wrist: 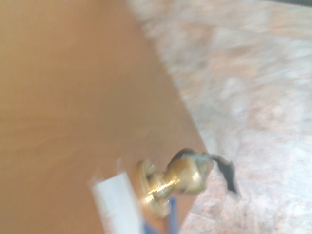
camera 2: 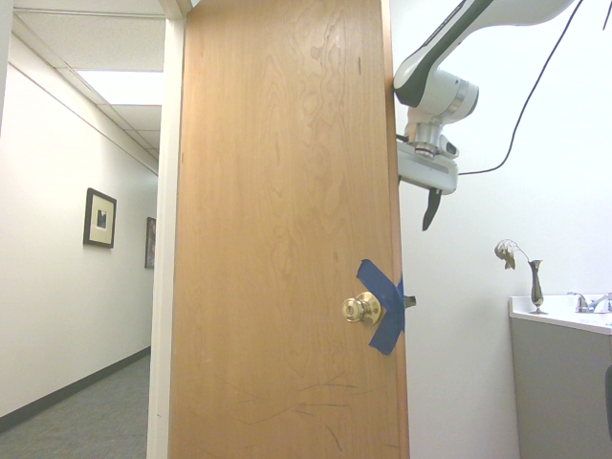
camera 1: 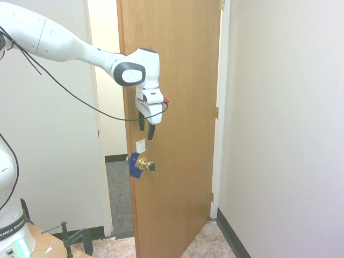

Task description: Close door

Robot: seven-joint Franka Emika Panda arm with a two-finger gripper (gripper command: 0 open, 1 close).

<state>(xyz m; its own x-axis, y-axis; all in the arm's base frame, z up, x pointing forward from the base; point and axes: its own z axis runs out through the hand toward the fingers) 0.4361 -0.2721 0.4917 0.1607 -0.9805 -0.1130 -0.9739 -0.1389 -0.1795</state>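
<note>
The door (camera 1: 177, 64) is a tall slab of orange-brown wood standing ajar, swung into the room. Its brass knob (camera 1: 144, 163) sits at the latch edge, with blue tape (camera 1: 133, 165) around it and a small white label (camera 1: 141, 145) just above. My gripper (camera 1: 146, 128) hangs fingers-down close to the door face, a little above the label, open and holding nothing. From the hallway side the door (camera 2: 277, 191), knob (camera 2: 361, 309) and tape (camera 2: 384, 316) show, with the gripper (camera 2: 430, 212) just past the door's edge. The wrist view looks down on the blurred knob (wrist: 187, 173).
A white door frame (camera 1: 217, 161) and a plain wall (camera 1: 285, 134) stand to the right. Grey hallway carpet (camera 1: 119, 193) lies beyond the opening, tiled floor (camera 1: 207, 244) inside. A black clamp (camera 1: 75, 239) sits on a table corner. A counter (camera 2: 559, 373) with a vase (camera 2: 535, 287) stands nearby.
</note>
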